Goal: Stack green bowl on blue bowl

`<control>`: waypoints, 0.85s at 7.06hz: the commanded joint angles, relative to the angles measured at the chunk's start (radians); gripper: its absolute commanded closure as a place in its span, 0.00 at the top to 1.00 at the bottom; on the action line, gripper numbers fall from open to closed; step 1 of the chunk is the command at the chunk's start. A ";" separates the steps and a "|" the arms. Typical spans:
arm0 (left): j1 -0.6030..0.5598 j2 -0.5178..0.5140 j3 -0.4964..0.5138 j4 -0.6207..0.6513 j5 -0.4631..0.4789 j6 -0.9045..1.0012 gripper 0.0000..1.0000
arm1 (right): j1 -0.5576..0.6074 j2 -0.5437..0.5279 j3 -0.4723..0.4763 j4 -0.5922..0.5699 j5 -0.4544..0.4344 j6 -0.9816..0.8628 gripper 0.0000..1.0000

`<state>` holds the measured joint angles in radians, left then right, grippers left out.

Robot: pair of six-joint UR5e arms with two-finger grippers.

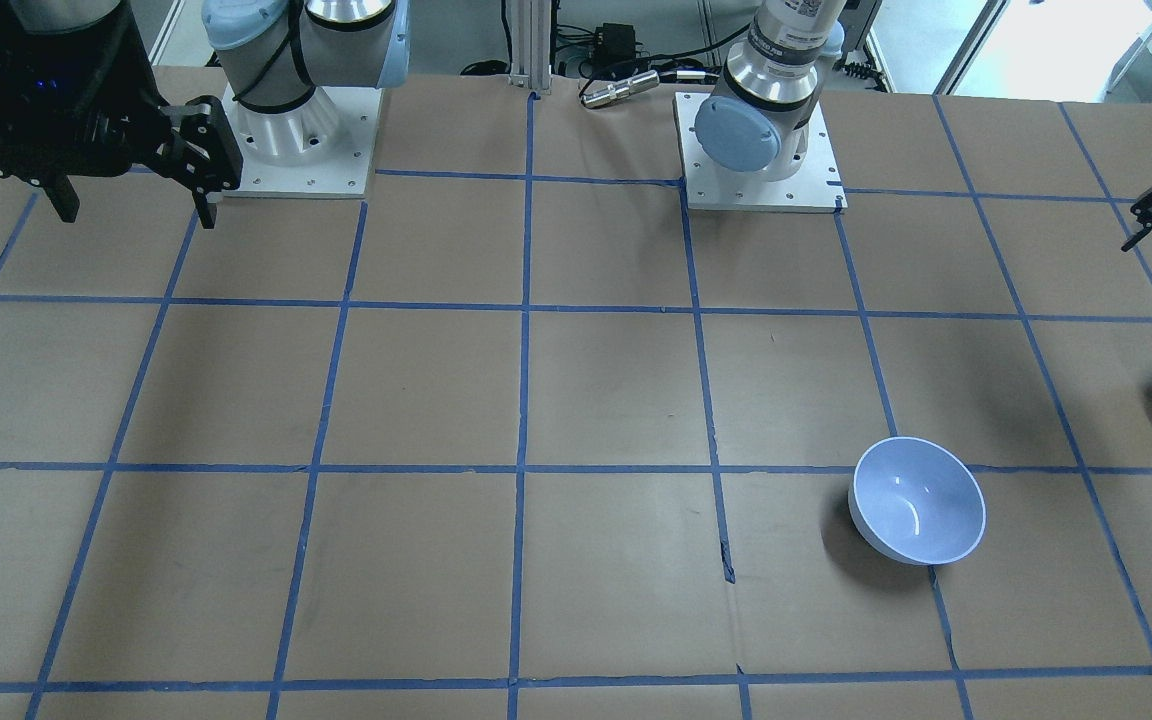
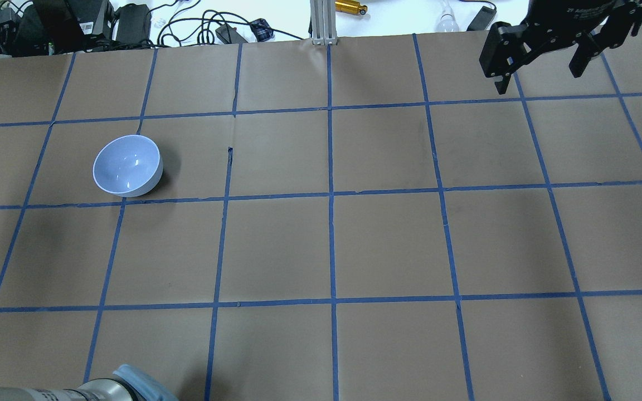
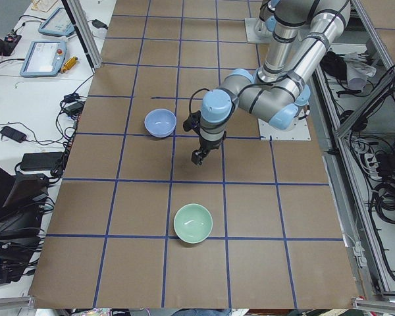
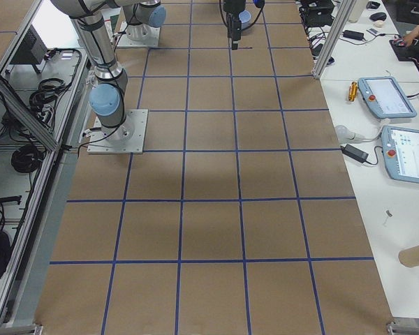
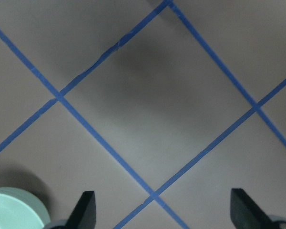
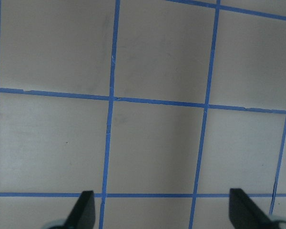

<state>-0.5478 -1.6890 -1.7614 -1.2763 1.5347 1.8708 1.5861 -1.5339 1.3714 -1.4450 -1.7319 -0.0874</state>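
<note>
On the taped table [image 1: 596, 390], green bowl [image 3: 193, 223] and blue bowl [image 1: 918, 500] stand apart; left gripper [image 5: 162, 202] and right gripper [image 6: 159, 202] gape wide, empty.

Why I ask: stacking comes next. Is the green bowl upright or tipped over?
Upright: the green bowl sits mouth up, its hollow inside visible, empty.
</note>
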 commanded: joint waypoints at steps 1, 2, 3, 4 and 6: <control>0.090 -0.116 0.022 0.157 -0.001 0.293 1.00 | 0.000 0.000 0.000 0.000 0.000 0.000 1.00; 0.110 -0.182 0.078 0.172 -0.002 0.400 1.00 | 0.000 0.000 0.000 0.000 0.000 0.000 1.00; 0.112 -0.255 0.139 0.172 0.007 0.542 1.00 | 0.000 0.000 0.000 0.000 0.000 0.000 1.00; 0.129 -0.320 0.187 0.172 0.008 0.633 1.00 | 0.000 0.000 0.000 0.000 0.000 0.000 1.00; 0.166 -0.394 0.212 0.173 0.011 0.770 1.00 | 0.000 0.000 0.000 0.000 0.000 0.000 1.00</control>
<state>-0.4006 -2.0394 -1.5643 -1.1045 1.5436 2.5745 1.5861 -1.5340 1.3714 -1.4450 -1.7319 -0.0874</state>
